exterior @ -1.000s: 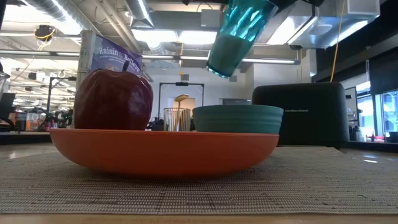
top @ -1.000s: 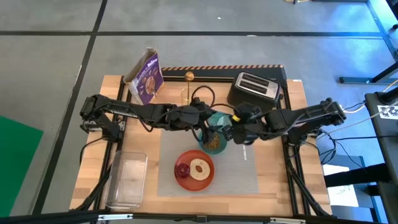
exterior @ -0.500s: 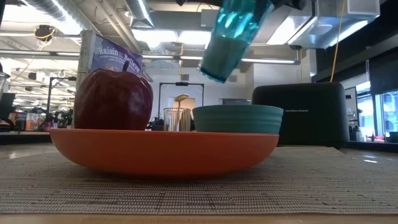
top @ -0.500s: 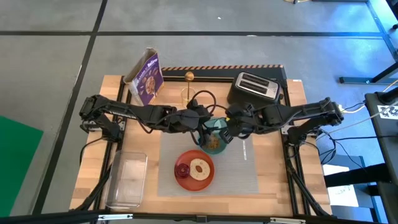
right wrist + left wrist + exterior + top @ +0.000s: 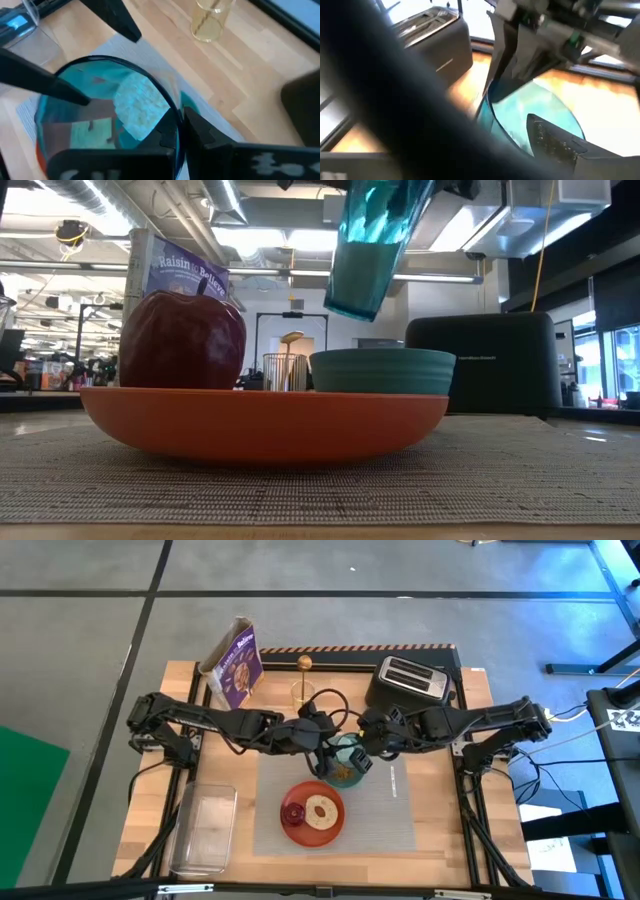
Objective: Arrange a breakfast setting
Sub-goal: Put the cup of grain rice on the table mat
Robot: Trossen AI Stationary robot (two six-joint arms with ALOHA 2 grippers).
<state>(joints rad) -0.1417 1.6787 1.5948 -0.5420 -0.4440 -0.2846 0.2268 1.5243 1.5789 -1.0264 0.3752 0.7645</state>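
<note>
High view: right gripper (image 5: 357, 752) has swung in from the toaster (image 5: 410, 681) side over the last second and now sits above the teal bowl (image 5: 344, 768), left gripper (image 5: 322, 735) touching-close on its far side; the cup is arriving at a hand-off or placement point, I'd judge. Low view: teal cup (image 5: 372, 242) hangs tilted just above the bowl, lower and steeper than half a second ago; orange plate (image 5: 265, 423) with dark red fruit (image 5: 182, 340) below on the placemat (image 5: 320, 485), not yet touched. Left wrist view: cup rim fills the gap ahead of the left fingers; pinching or merely spread, can't tell. Right wrist view: right fingers pinch the cup's rim, one inside, one outside; the glass jar (image 5: 211, 20) stands beyond.
</note>
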